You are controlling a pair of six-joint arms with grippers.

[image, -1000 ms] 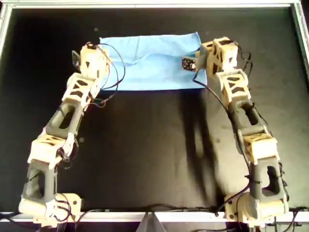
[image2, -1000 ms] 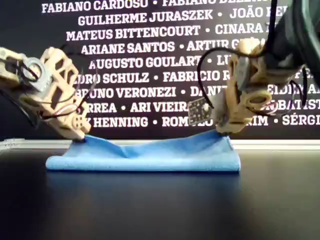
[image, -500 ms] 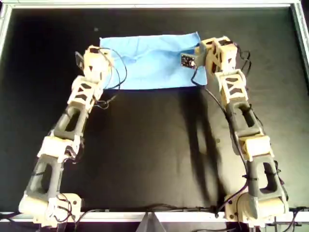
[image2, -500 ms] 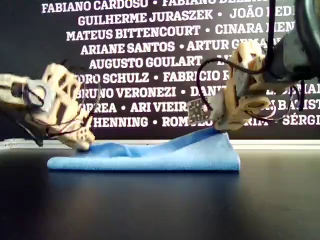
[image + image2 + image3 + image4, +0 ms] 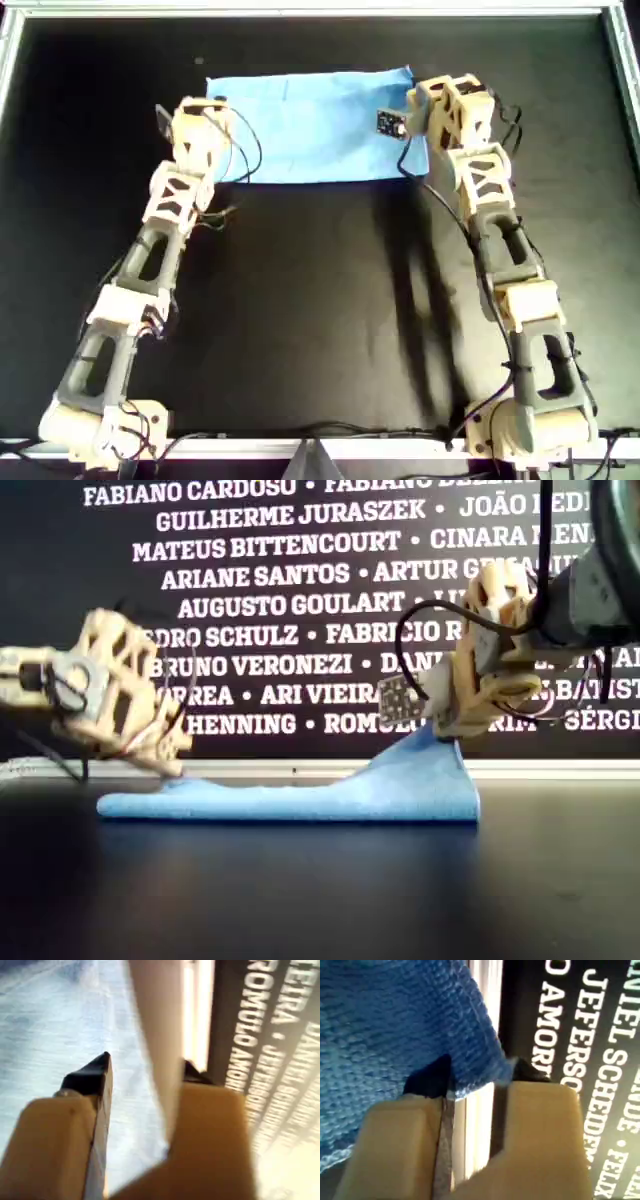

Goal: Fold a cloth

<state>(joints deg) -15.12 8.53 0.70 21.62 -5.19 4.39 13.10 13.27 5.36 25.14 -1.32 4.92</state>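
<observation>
My right pincer (image 5: 470, 1082) grips a corner of the thin light-blue cloth (image 5: 315, 125), raising it; my left pincer (image 5: 142, 1072) gapes, released. The cloth lies doubled along the black tabletop's (image 5: 320, 300) far edge; further folds remain, I judge.

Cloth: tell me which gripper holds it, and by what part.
The right gripper pinches the cloth by an edge at a corner and lifts it. The left gripper is open, holding nothing.

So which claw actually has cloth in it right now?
The right claw: a corner of the cloth sits between its fingers, lifted off the table at the exterior view's right. The left claw is open over flat cloth, gripping nothing.
</observation>
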